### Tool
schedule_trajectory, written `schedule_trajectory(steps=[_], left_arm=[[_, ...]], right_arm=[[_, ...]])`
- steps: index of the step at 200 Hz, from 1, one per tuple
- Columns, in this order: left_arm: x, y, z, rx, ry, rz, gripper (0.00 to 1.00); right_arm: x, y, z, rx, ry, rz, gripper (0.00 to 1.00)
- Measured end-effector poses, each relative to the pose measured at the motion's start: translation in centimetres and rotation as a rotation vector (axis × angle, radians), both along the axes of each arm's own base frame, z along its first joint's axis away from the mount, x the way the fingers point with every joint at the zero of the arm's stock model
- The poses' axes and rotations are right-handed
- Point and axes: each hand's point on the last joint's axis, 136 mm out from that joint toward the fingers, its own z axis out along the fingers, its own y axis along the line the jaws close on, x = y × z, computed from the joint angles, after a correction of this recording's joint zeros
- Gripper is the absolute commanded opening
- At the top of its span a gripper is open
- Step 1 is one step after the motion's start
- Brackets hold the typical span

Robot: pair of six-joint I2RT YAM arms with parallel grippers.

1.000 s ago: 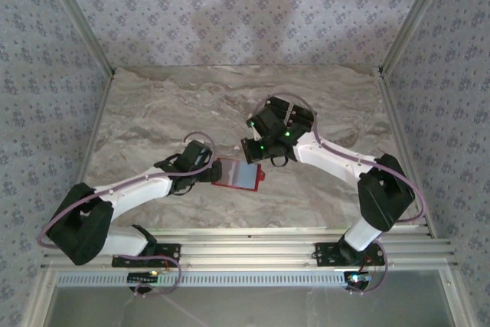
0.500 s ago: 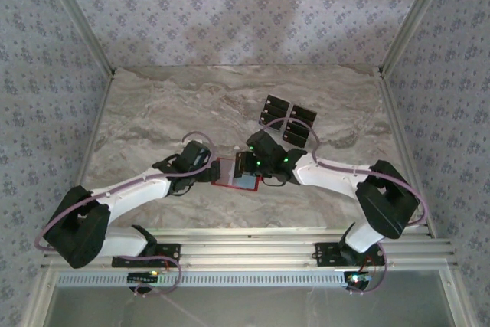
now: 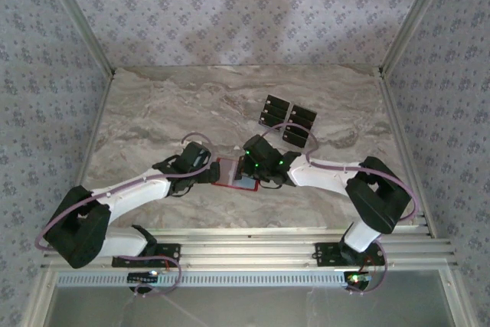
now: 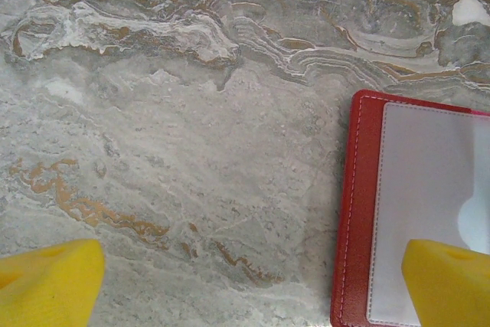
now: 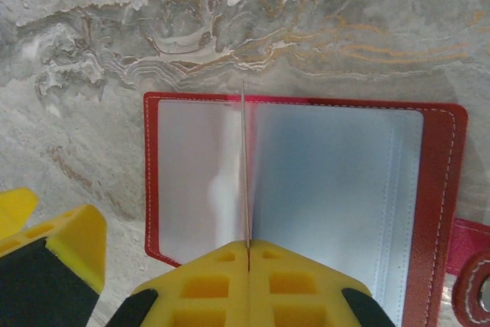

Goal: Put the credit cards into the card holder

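The red card holder (image 5: 337, 189) lies open on the marble table, its pale grey-blue pockets facing up and its clasp tab (image 5: 468, 262) at the right. My right gripper (image 5: 248, 246) is shut on one credit card (image 5: 243, 158), which stands edge-on over the holder's middle fold. From above, that gripper (image 3: 249, 168) covers part of the holder (image 3: 227, 174). My left gripper (image 4: 249, 289) is open beside the holder (image 4: 406, 212), and one yellow fingertip (image 4: 448, 281) overlaps its left pocket. Several black credit cards (image 3: 274, 109) lie further back on the table.
The loose cards form two short columns (image 3: 300, 123) behind and to the right of the holder. The left gripper's yellow finger (image 5: 57, 239) shows just left of the holder. Patterned walls and metal rails (image 3: 99, 59) enclose the marble top (image 3: 153, 112).
My right gripper has turned and come down lower over the open holder. The left arm has stayed in place.
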Motion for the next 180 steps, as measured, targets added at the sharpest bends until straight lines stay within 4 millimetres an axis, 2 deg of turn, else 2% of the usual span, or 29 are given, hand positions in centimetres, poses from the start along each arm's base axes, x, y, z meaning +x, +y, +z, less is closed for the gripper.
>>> schedule_trajectory(steps=[38,119,180], left_arm=[[0.0,0.0,0.0,0.000,0.000,0.000,1.00],[0.0,0.0,0.0,-0.001,0.000,-0.001,1.00],[-0.1,-1.0,0.0,-0.042,0.011,-0.033,1.00]], right_arm=[[-0.3,-0.5,-0.5,-0.027,0.016,0.004,0.00],[0.0,-3.5,-2.0,-0.097,0.059,0.038,0.00],[0.4,-2.4,-0.6,-0.008,0.035,0.147,0.00]])
